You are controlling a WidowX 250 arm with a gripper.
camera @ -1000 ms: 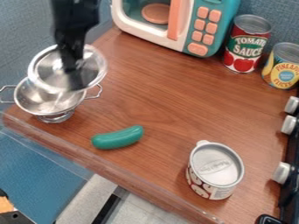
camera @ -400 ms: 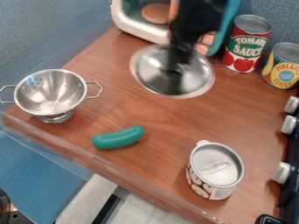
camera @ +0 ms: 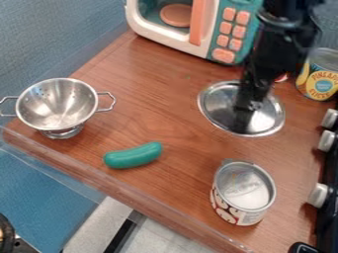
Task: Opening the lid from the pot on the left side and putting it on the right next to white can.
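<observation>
The round, shiny silver metal lid (camera: 219,106) looked light and stiff, with a smooth face likely to slip or swing if pinched off-centre. Its middle was the best place to grip, presumably by a knob, though the gripper hid any such part; the thin rim would have given a poorer hold. The lid hung in the air above the brown wooden surface (camera: 161,101), beyond the white can with a silver top (camera: 244,190) and apart from it, well to the right of the silver metal colander (camera: 56,105).

The black arm (camera: 280,44) came in from the top edge, towards the right, its black two-finger gripper (camera: 247,105) hanging steeply over the lid's middle, fingers narrow and closed on it.
</observation>
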